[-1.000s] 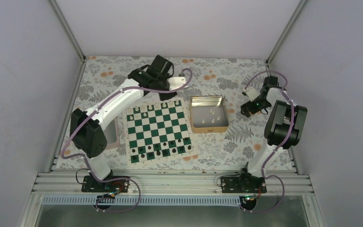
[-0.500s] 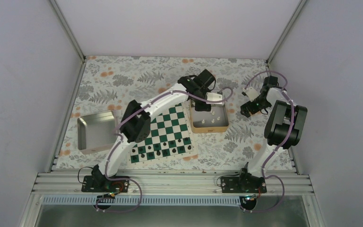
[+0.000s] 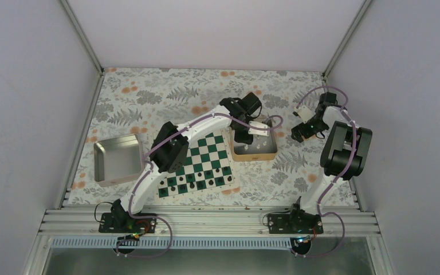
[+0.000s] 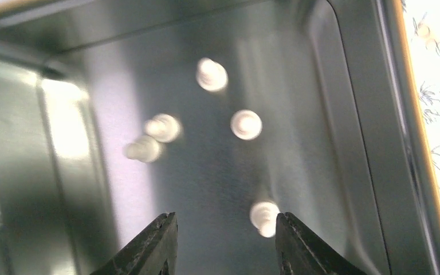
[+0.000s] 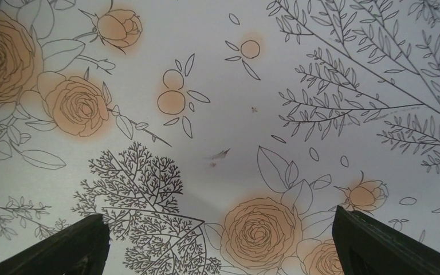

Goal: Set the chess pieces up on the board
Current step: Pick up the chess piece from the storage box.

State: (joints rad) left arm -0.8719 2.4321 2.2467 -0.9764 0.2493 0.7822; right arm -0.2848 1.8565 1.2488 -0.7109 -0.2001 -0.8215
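Under the left gripper (image 4: 224, 229): tin (image 4: 332, 114), bare brushed metal inside, semi-gloss, with soft glare and blurred reflections. The chess pieces (image 4: 263, 216) between and ahead of its fingers (image 4: 154, 246) are cream, smooth and shiny, and look like plastic. The fingers are matt black. Under the right gripper (image 5: 217, 235): table cover (image 5: 217, 103), matt floral print; cloth or paper, can't tell. The board (image 3: 206, 154) beside the left gripper is a flat matt print. The tray (image 3: 117, 157), well off to its left, is satin grey metal.

Floral tablecloth (image 3: 149, 97), plain lilac walls (image 3: 28, 114)
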